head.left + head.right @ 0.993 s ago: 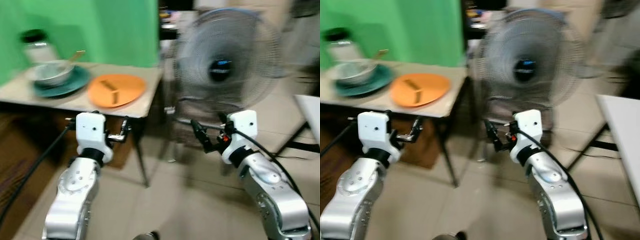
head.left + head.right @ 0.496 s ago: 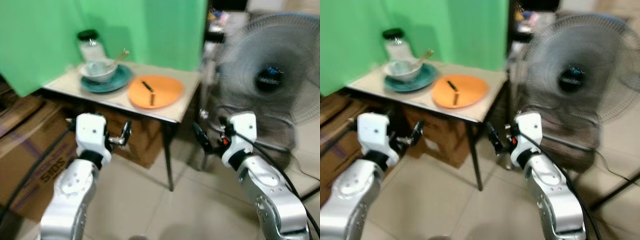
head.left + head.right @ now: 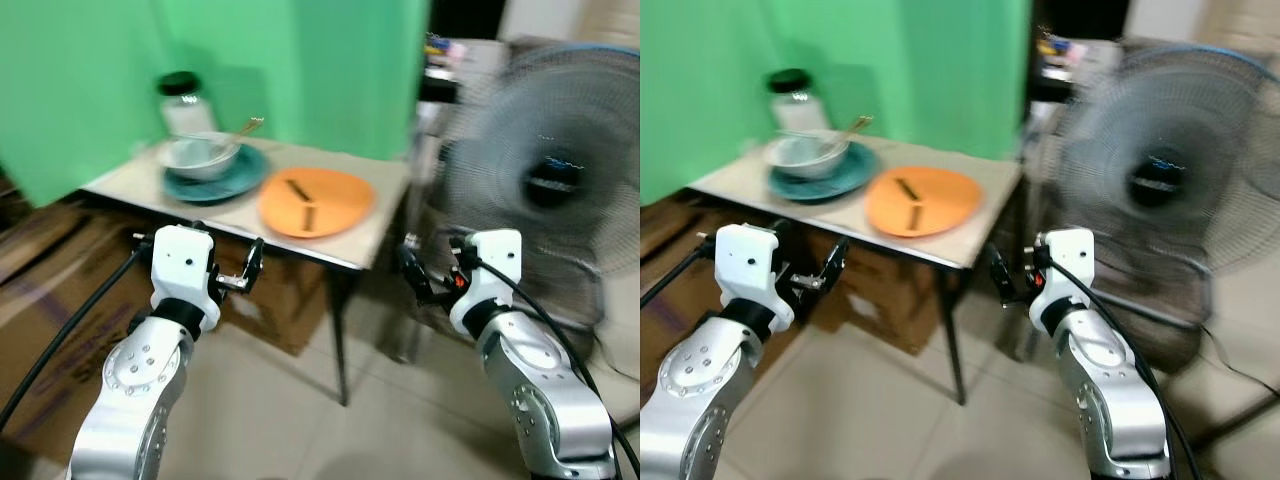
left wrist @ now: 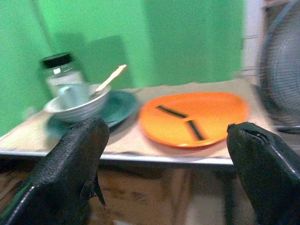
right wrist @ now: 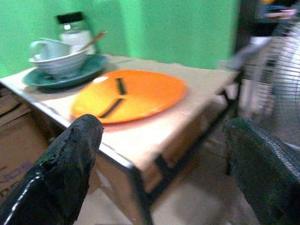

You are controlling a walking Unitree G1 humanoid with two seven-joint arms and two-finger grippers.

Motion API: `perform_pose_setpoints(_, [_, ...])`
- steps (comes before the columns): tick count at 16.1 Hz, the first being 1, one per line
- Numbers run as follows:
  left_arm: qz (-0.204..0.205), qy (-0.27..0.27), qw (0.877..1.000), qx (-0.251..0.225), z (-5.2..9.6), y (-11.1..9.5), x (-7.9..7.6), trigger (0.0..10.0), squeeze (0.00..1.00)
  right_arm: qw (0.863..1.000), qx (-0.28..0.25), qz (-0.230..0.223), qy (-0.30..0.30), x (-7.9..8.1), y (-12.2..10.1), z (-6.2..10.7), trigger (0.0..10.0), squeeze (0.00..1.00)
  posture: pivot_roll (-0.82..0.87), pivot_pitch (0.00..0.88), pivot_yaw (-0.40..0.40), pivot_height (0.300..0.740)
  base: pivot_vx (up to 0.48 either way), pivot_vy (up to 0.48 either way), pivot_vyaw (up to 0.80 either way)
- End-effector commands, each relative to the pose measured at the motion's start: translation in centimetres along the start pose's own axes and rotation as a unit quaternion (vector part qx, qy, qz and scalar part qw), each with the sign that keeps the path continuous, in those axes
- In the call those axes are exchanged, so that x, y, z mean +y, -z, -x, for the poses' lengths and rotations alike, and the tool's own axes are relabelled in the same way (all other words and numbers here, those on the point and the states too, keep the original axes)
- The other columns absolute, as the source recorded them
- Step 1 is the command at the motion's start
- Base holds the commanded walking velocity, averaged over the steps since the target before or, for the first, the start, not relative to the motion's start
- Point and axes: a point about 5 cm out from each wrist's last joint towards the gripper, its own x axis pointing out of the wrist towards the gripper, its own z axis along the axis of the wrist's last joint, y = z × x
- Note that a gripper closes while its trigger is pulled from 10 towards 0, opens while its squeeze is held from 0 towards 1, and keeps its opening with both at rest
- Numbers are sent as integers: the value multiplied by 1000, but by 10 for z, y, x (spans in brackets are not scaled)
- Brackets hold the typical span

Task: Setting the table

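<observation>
- Desk (image 3: 385, 215): small, beige top, upper centre-left of frame, before a green backdrop (image 3: 300, 60).
- Orange plate (image 3: 317, 201): on the desk's near right part; two dark sticks (image 4: 180, 120) lie on it.
- Teal plate (image 3: 215, 182): just left of the orange plate, carrying a grey bowl (image 3: 198, 156) with a wooden utensil (image 4: 108, 78) leaning in it.
- Glass jar (image 3: 183, 103): black lid, behind the bowl.
- Left tool (image 3: 250, 268): lower left, below the desk edge, fingers spread wide, empty.
- Right tool (image 3: 413, 274): lower right, fingers wide apart, empty.
- Fan (image 3: 551, 185): right of frame, beside the desk.
</observation>
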Motion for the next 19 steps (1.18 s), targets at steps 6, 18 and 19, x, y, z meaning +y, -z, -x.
perform_pose_setpoints(6, [-5,1,1000,1,-4,-1,5,10000,0,999,-28,-22,-1,0,-10,-5,10000,0,144,0,59,740,336,0,0])
perform_pose_setpoints(18, [15,-21,1000,5,3,8,1,10000,0,994,-51,95,-29,-2,-18,-13,10000,0,134,0,-17,740,339,0,0])
perform_pose_setpoints(19, [14,-21,1000,5,4,9,0,10000,0,994,-50,97,-30,-2,-17,-13,10000,0,133,0,-20,740,341,0,0])
